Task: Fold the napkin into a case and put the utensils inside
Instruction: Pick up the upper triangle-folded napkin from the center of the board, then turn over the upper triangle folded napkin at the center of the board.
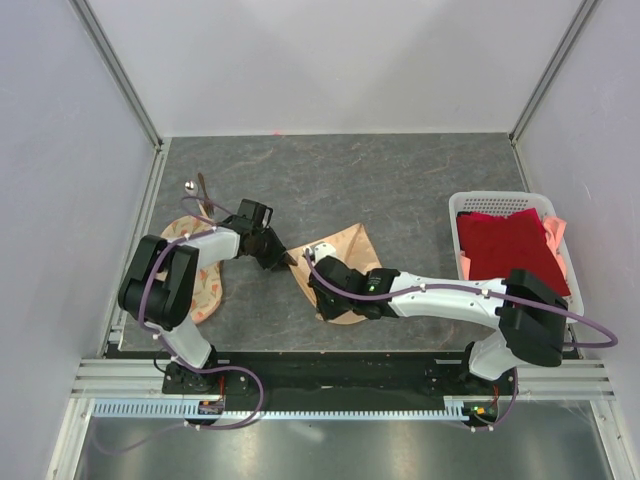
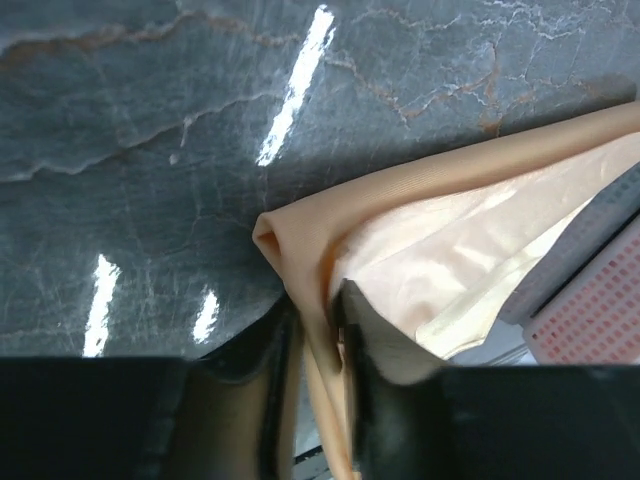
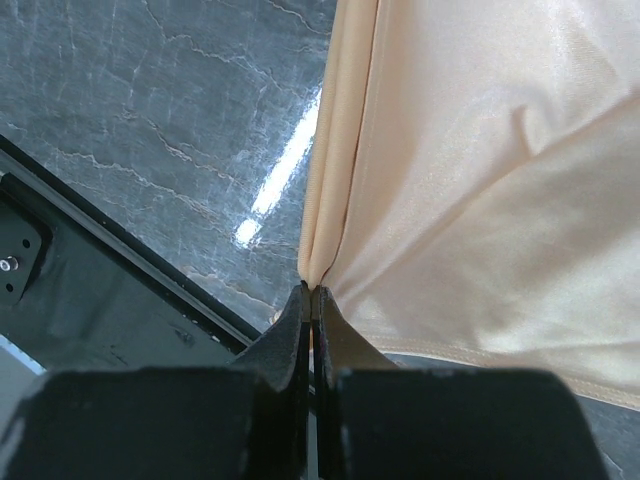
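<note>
The peach-orange napkin (image 1: 350, 245) lies in a loose triangular fold mid-table. My left gripper (image 1: 287, 258) is at its left corner. In the left wrist view its jaws (image 2: 312, 305) stand narrow, closing on a raised fold of the napkin (image 2: 440, 240). My right gripper (image 1: 318, 283) is at the napkin's near-left edge. In the right wrist view it (image 3: 311, 290) is pinched shut on a pleat of the napkin (image 3: 480, 180). The utensils, a silver spoon (image 1: 189, 186) and a thin brown stick (image 1: 206, 192), lie at the far left. No case shows in any view.
A round cream cloth with orange print (image 1: 205, 285) lies under the left arm. A white lattice basket (image 1: 462, 205) holding dark red cloth (image 1: 510, 245) stands at the right edge. Frame posts and walls border the grey table.
</note>
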Available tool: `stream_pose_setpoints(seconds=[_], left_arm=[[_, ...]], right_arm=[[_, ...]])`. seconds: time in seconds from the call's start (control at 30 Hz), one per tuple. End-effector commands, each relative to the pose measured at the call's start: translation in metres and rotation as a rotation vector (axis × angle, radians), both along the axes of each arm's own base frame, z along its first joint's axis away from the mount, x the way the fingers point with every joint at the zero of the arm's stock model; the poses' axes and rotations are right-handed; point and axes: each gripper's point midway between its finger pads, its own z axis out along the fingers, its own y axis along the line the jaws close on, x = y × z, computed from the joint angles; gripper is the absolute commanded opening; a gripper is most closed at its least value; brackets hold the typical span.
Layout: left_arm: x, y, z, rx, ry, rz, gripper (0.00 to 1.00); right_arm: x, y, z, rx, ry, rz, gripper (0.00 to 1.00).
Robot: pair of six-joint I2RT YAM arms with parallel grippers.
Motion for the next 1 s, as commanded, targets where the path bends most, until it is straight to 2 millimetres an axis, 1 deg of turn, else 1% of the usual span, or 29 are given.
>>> stream_pose_setpoints(seconds=[0.0,0.03,0.07,0.1,0.13,0.17,0.2,0.27,0.3,0.33,0.37,0.4,0.43,0.47,0.5,0.53,0.57,0.6,0.63,0.67,0.7,0.73,0.77,0.8,0.83,0.87,0.9,0.93,0.97], left_arm=[[0.030,-0.001,0.012,0.040,-0.094,0.010,0.17],[0.034,0.000,0.018,0.042,-0.115,0.011,0.10],[0.041,-0.002,0.028,0.036,-0.145,0.005,0.08],[0.044,-0.003,0.034,0.040,-0.164,-0.006,0.06],[0.046,-0.003,0.045,0.044,-0.184,-0.015,0.04],[0.054,-0.004,0.060,0.045,-0.227,-0.029,0.03],[0.058,-0.003,0.068,0.051,-0.250,-0.031,0.02],[0.065,0.001,0.096,0.058,-0.304,-0.041,0.02],[0.066,0.004,0.105,0.060,-0.318,-0.041,0.02],[0.069,0.011,0.115,0.066,-0.336,-0.027,0.02],[0.069,0.017,0.134,0.070,-0.374,-0.024,0.02],[0.072,0.030,0.143,0.080,-0.391,0.004,0.02],[0.074,0.039,0.167,0.082,-0.452,0.013,0.02],[0.070,0.048,0.174,0.091,-0.450,0.023,0.02],[0.073,0.064,0.188,0.102,-0.480,0.056,0.02],[0.076,0.072,0.211,0.112,-0.530,0.070,0.02],[0.071,0.084,0.228,0.157,-0.573,0.076,0.02],[0.069,0.093,0.243,0.189,-0.603,0.088,0.02],[0.071,0.100,0.272,0.222,-0.678,0.091,0.02],[0.067,0.107,0.291,0.249,-0.720,0.118,0.02],[0.065,0.108,0.301,0.253,-0.745,0.122,0.02],[0.064,0.108,0.314,0.246,-0.774,0.133,0.02],[0.064,0.106,0.318,0.237,-0.783,0.135,0.02],[0.067,0.095,0.316,0.225,-0.789,0.112,0.02],[0.069,0.087,0.308,0.224,-0.776,0.092,0.02],[0.072,0.080,0.300,0.238,-0.766,0.084,0.02],[0.077,0.058,0.277,0.239,-0.720,0.027,0.02],[0.081,0.046,0.262,0.240,-0.704,0.013,0.02],[0.085,0.036,0.248,0.257,-0.683,0.005,0.02]], right_arm=[[0.003,-0.001,0.011,0.039,-0.027,0.010,0.00],[0.002,-0.001,0.012,0.046,-0.027,0.014,0.00],[0.002,-0.001,0.012,0.043,-0.030,0.019,0.00],[0.002,0.001,0.015,0.050,-0.032,0.026,0.00],[0.002,0.002,0.016,0.050,-0.033,0.034,0.00],[0.001,0.005,0.018,0.056,-0.031,0.050,0.00],[0.002,0.011,0.020,0.061,-0.028,0.061,0.00],[-0.002,0.022,0.022,0.079,-0.007,0.095,0.00],[0.000,0.033,0.027,0.093,-0.010,0.109,0.00],[-0.002,0.040,0.030,0.100,-0.010,0.129,0.00],[-0.003,0.055,0.039,0.126,-0.011,0.153,0.00],[-0.004,0.064,0.046,0.145,-0.017,0.175,0.00],[-0.010,0.074,0.052,0.164,-0.019,0.202,0.00],[-0.015,0.091,0.065,0.206,-0.007,0.242,0.00],[-0.021,0.102,0.075,0.235,-0.005,0.274,0.00],[-0.027,0.113,0.083,0.264,-0.001,0.301,0.00],[-0.031,0.128,0.099,0.313,-0.001,0.334,0.00],[-0.046,0.142,0.114,0.390,0.032,0.394,0.00],[-0.054,0.149,0.124,0.440,0.057,0.425,0.00],[-0.061,0.154,0.131,0.484,0.076,0.452,0.00],[-0.069,0.160,0.144,0.558,0.088,0.499,0.00],[-0.071,0.160,0.146,0.584,0.107,0.495,0.00],[-0.074,0.152,0.134,0.578,0.128,0.493,0.00],[-0.070,0.153,0.139,0.633,0.116,0.495,0.00],[-0.071,0.148,0.134,0.657,0.159,0.483,0.00],[-0.074,0.132,0.106,0.635,0.217,0.462,0.00],[-0.061,0.129,0.109,0.704,0.201,0.447,0.00],[-0.062,0.120,0.100,0.720,0.238,0.450,0.00],[-0.065,0.105,0.079,0.728,0.271,0.426,0.00]])
